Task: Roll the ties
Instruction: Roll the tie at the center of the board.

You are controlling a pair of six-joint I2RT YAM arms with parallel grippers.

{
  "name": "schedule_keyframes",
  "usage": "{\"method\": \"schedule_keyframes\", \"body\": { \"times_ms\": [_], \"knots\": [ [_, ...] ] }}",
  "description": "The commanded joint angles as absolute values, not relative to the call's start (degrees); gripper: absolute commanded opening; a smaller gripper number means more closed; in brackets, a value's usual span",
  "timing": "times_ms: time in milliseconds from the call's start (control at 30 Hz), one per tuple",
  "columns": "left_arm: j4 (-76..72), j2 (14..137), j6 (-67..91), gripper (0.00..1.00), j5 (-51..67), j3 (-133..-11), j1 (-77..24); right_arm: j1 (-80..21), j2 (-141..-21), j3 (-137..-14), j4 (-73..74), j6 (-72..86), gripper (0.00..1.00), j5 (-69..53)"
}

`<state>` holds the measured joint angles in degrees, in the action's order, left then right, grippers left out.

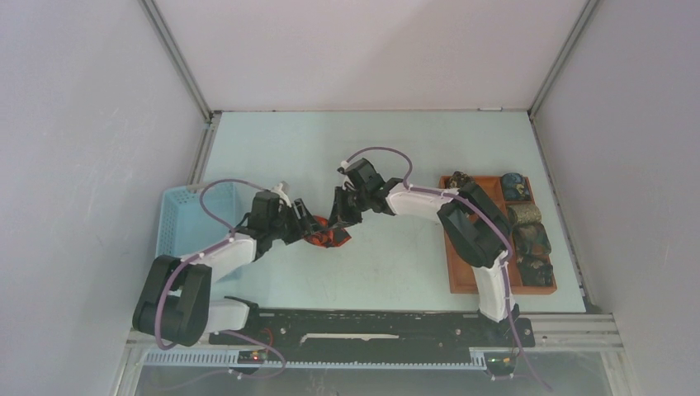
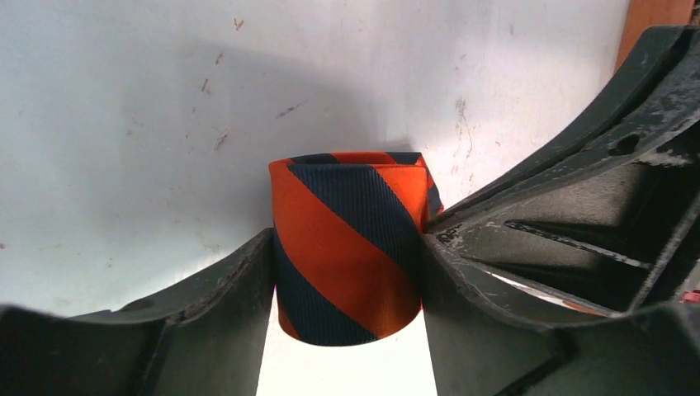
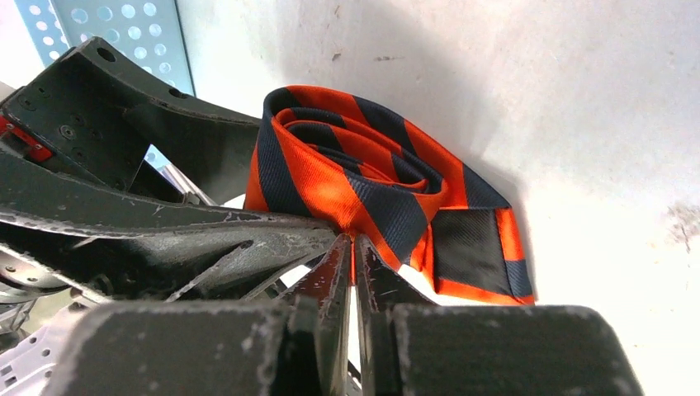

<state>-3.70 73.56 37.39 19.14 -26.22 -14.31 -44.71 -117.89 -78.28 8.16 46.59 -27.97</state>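
Observation:
The red-orange and black striped tie [image 1: 328, 238] lies rolled into a coil on the table's middle. In the left wrist view the roll [image 2: 351, 247] stands between the fingers of my left gripper [image 2: 348, 239], and both fingers press its sides. My right gripper [image 3: 353, 243] comes from the opposite side, its jaws shut on a fold of the same tie [image 3: 355, 173]. The tie's loose end [image 3: 470, 247], with black lining, lies flat beside the coil. Both grippers, left [image 1: 309, 227] and right [image 1: 340, 223], meet at the roll.
A light blue plastic basket [image 1: 180, 219] stands at the left, behind my left arm. A brown compartmented tray [image 1: 459, 276] sits at the right under my right arm, with several dark rolled ties [image 1: 528, 239] in its right column.

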Motion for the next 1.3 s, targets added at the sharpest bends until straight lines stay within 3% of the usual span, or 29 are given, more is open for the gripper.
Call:
{"method": "schedule_keyframes", "body": {
  "times_ms": [0, 267, 733, 1267],
  "knots": [
    [-1.7, 72.1, 35.5, 0.64, 14.6, -27.2, -17.1, -43.5, -112.3, -76.5, 8.0, 45.1, 0.08, -26.6],
    [4.6, 70.0, 32.1, 0.59, 7.9, -29.7, -20.5, -40.7, -107.6, -72.6, 9.1, 43.3, 0.19, -25.0],
    [16.9, 72.0, 27.4, 0.58, -6.2, -39.3, -29.8, -39.6, -104.3, -63.5, 4.9, 43.0, 0.69, -25.9],
    [23.8, 75.2, 25.9, 0.54, -15.3, -44.9, -36.1, -42.4, -110.1, -59.1, -9.5, 52.0, 0.75, -29.9]
  ]
}}
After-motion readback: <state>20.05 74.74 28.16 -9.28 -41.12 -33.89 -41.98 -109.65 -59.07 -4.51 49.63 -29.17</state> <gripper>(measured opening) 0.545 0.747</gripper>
